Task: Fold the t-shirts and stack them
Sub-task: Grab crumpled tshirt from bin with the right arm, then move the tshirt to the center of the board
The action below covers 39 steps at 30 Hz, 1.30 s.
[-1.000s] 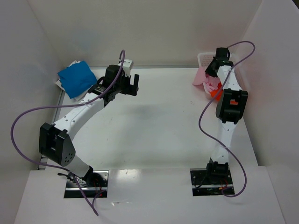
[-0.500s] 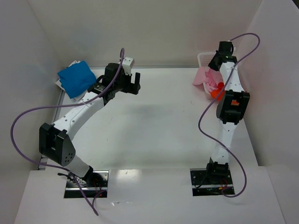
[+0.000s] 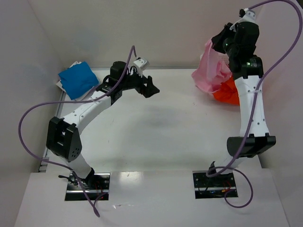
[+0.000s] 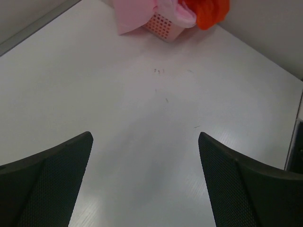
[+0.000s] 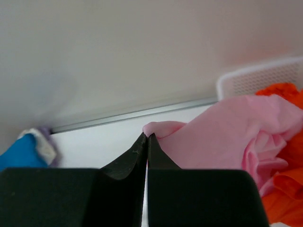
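Observation:
My right gripper (image 3: 218, 41) is raised high at the back right and shut on a pink t-shirt (image 3: 211, 69), which hangs from it above the basket. In the right wrist view the closed fingertips (image 5: 147, 137) pinch a fold of the pink t-shirt (image 5: 227, 127). An orange t-shirt (image 3: 226, 91) hangs out below the pink one. A folded blue t-shirt (image 3: 77, 79) lies at the back left. My left gripper (image 3: 152, 89) is open and empty over the middle of the table; its wrist view shows the two fingers (image 4: 52, 179) wide apart above bare table.
A white mesh basket (image 4: 163, 26) holds the clothes at the back right corner; its rim also shows in the right wrist view (image 5: 258, 78). White walls close the table at the back and both sides. Purple cables loop from both arms.
My right arm has lifted steeply, pulling the pink t-shirt up out of the basket, with the orange one dragged partly out. My left gripper has swung right, toward the table's middle.

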{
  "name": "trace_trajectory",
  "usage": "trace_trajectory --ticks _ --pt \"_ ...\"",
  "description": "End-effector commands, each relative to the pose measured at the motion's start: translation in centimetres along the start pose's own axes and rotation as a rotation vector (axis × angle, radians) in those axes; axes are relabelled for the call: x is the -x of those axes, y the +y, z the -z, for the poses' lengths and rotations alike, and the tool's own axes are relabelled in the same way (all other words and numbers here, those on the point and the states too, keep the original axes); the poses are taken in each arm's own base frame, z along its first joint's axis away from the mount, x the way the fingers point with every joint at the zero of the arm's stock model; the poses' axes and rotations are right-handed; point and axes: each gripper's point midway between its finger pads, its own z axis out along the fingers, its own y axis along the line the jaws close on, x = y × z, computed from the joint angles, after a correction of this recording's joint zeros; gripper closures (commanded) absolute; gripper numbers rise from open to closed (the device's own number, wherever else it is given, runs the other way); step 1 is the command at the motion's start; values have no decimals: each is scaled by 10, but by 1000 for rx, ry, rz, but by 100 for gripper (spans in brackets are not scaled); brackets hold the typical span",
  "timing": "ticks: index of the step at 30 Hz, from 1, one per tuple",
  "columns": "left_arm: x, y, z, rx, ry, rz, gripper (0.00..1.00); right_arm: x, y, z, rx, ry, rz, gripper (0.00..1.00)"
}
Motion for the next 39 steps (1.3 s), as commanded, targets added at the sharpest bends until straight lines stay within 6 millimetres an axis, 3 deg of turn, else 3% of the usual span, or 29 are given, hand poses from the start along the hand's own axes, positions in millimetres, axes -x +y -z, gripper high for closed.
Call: trace_trajectory --ticks 1,5,8,10,11,13,19,23,24,28,29,31,34,39 --pt "47 -28 -5 -180 -152 -131 0 21 35 32 138 -37 -16 99" --pt "63 -44 -17 -269 -200 -165 0 35 71 67 276 -69 -11 99" --pt "74 -60 -25 -306 -231 -188 0 37 83 82 344 -71 -26 99" --pt "69 -69 -40 -328 -225 -181 0 31 91 87 393 -45 -49 99" --pt "77 -75 -42 -341 -248 -190 0 33 101 97 450 -42 -53 99" --pt "66 -91 -60 -375 -227 -182 0 25 116 104 514 -18 -55 99" --pt "63 -131 -100 -379 -265 -156 0 28 124 120 526 -38 -34 99" --pt "66 -127 -130 -236 -344 -91 0 28 121 123 512 -39 -26 99" --pt "70 -112 -134 -158 -374 -60 0 29 119 126 505 -45 -27 99" --pt "68 -104 -152 -113 -445 55 0 34 121 135 507 -69 -17 99" --pt "70 -111 -155 -132 -463 64 0 37 121 139 502 -82 -17 99" --pt "67 -105 -165 -110 -465 117 0 32 122 138 507 -69 -18 99" --pt "73 -112 -171 -105 -486 190 0 28 121 138 503 -59 -19 99" --pt "79 -124 -172 -124 -529 229 0 27 120 140 502 -59 -19 99"
